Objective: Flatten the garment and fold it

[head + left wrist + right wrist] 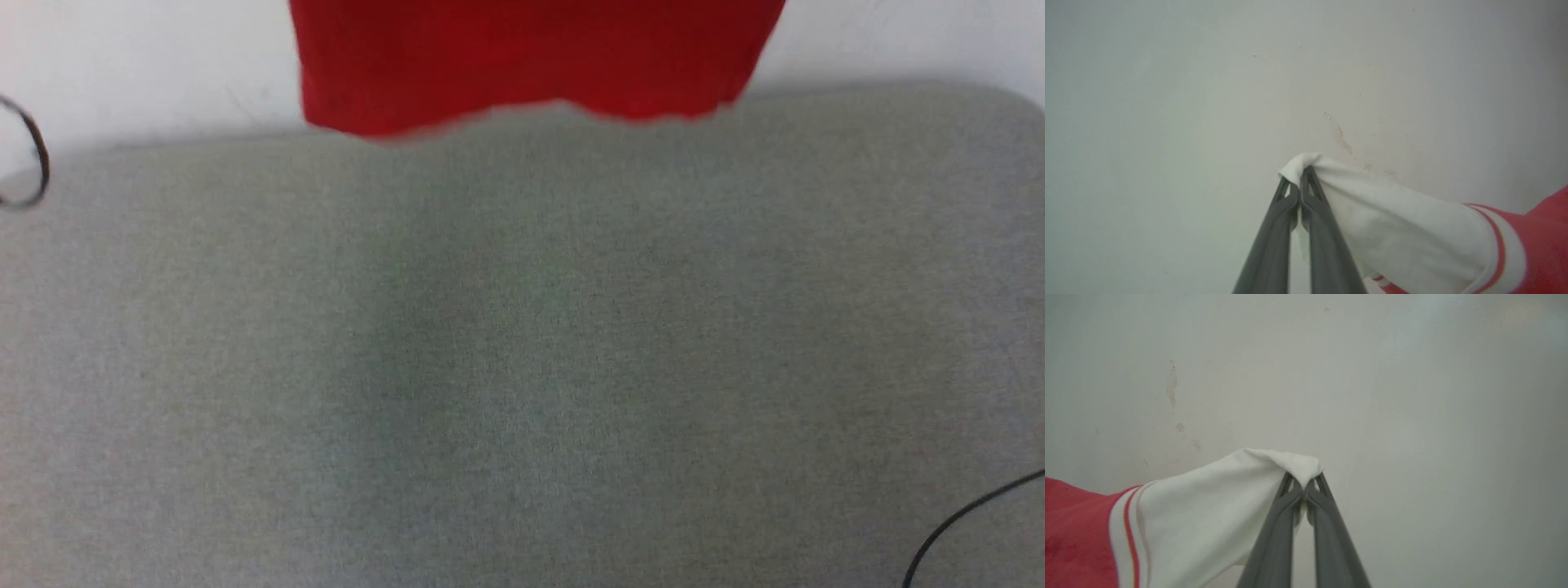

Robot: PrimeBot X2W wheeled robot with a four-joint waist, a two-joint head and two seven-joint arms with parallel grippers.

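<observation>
Nearest, the left gripper (1300, 179) is pinched tight on a white sleeve tip of the garment (1412, 237); the right gripper (1303, 484) clamps the other sleeve likewise. The garment hangs hem-down, spread sideways, before a pale wall (1167, 102), its upper part cut off, hem blurred above a grey padded surface (522, 367). A black cable (963, 523) crosses one corner.

The garment (531, 65) hangs over the counter's (522, 367) far edge, wall (122, 65) behind — one cable (963, 514) near right, a cable loop (34, 163) far left.
</observation>
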